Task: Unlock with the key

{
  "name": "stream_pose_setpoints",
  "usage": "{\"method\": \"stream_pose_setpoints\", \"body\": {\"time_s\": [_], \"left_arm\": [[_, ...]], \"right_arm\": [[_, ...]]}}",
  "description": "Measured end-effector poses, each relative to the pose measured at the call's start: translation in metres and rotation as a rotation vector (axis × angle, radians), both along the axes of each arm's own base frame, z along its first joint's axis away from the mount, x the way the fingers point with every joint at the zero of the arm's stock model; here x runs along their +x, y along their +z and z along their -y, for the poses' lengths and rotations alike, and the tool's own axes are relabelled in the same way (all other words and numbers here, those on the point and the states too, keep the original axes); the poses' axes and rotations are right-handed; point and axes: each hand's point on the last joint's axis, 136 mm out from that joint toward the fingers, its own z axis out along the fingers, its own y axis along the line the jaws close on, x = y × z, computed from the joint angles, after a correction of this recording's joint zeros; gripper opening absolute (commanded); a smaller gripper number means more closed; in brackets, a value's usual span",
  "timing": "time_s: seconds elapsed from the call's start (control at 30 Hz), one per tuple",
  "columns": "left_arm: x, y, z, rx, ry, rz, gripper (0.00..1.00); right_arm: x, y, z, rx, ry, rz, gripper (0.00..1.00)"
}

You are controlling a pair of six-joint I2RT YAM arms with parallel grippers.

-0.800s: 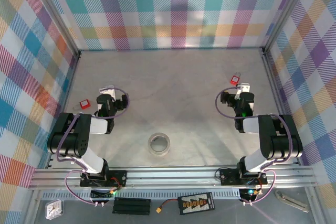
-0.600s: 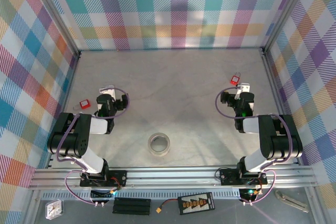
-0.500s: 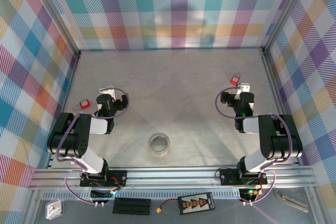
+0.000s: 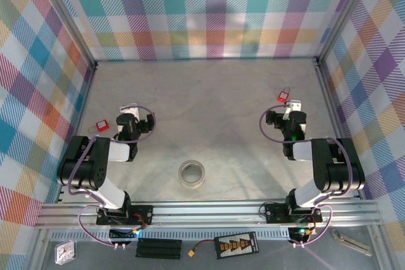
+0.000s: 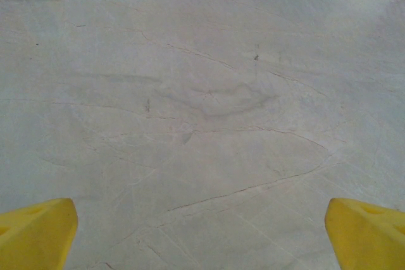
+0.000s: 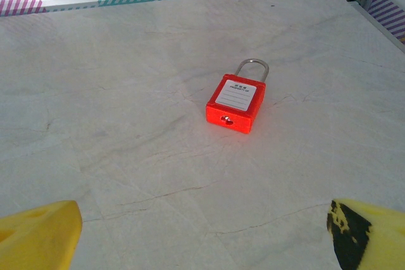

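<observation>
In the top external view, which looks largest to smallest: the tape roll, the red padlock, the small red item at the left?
Largest: tape roll.
Then red padlock and small red item: they look alike, no ranking.

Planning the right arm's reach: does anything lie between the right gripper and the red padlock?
Nothing visible does: bare table lies between the open right gripper and the red padlock, which lies flat just ahead.

Bright, even light — soft shadows
</observation>
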Motion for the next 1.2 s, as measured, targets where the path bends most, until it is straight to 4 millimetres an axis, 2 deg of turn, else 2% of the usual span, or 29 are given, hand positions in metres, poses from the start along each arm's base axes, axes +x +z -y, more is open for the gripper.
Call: {"method": "stream_pose_setpoints", "body": {"time_s": [0.63,0.7,0.77,0.9,0.93,1.0,1.07,1.13,1.17,1.2], "left_arm": [[-0.002,0.004,0.000,0.009,0.003,-0.001,1.00],[-0.007,0.014,0.001,0.017,0.011,-0.003,0.99],[-0.013,0.039,0.005,0.016,0.012,0.020,0.99],[-0.025,0.111,0.034,-0.037,-0.048,0.128,1.00],[-0.028,0.131,0.044,-0.067,-0.070,0.143,1.00],[-0.031,0.169,0.062,-0.129,-0.110,0.162,1.00],[-0.040,0.201,0.084,-0.198,-0.173,0.168,1.00],[-0.053,0.219,0.104,-0.265,-0.250,0.163,1.00],[-0.062,0.224,0.113,-0.297,-0.287,0.150,1.00],[-0.068,0.224,0.119,-0.321,-0.313,0.133,1.00]], "right_arm": [[0.000,0.000,0.000,-0.001,-0.003,0.000,0.99],[-0.001,0.000,0.000,-0.004,-0.004,0.003,0.99],[-0.006,0.002,-0.005,-0.014,0.006,0.018,0.99],[-0.021,0.007,-0.027,-0.061,0.050,-0.055,0.99],[-0.019,0.019,-0.033,-0.051,0.058,-0.077,0.98],[-0.010,0.062,-0.040,-0.011,0.052,-0.085,0.98],[-0.010,0.123,-0.047,0.065,0.042,-0.044,1.00],[-0.026,0.163,-0.049,0.136,0.035,-0.017,0.99],[-0.037,0.175,-0.049,0.168,0.029,-0.020,0.99],[-0.047,0.178,-0.048,0.191,0.018,-0.043,0.99]]}}
